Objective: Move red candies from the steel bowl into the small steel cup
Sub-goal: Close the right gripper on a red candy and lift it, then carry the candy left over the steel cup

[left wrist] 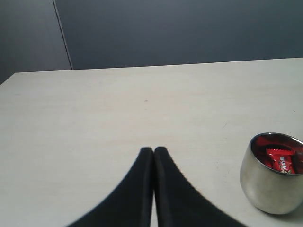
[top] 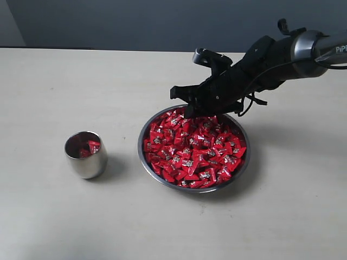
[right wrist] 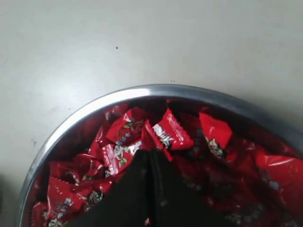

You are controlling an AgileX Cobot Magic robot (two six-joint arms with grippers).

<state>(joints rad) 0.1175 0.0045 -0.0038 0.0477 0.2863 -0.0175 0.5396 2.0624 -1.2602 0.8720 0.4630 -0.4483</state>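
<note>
The steel bowl (top: 140, 145) sits right of the table's middle, heaped with red candies (top: 195, 149). My right gripper (top: 190, 112) reaches down from the right into the bowl's far side. In the right wrist view it (right wrist: 152, 152) is shut among the red candies (right wrist: 118, 158), its tips pinching the edge of one red candy (right wrist: 171, 132) near the steel bowl's rim (right wrist: 142, 91). The small steel cup (top: 85, 157) stands upright to the left with a few red candies (top: 93, 146) inside. My left gripper (left wrist: 154, 150) is shut and empty above bare table, the small steel cup (left wrist: 272, 179) off to one side.
The pale table (top: 49, 92) runs back to a grey wall (top: 135, 21). The right arm (top: 282, 51) stretches over the table's right rear. The left arm does not show in the exterior view.
</note>
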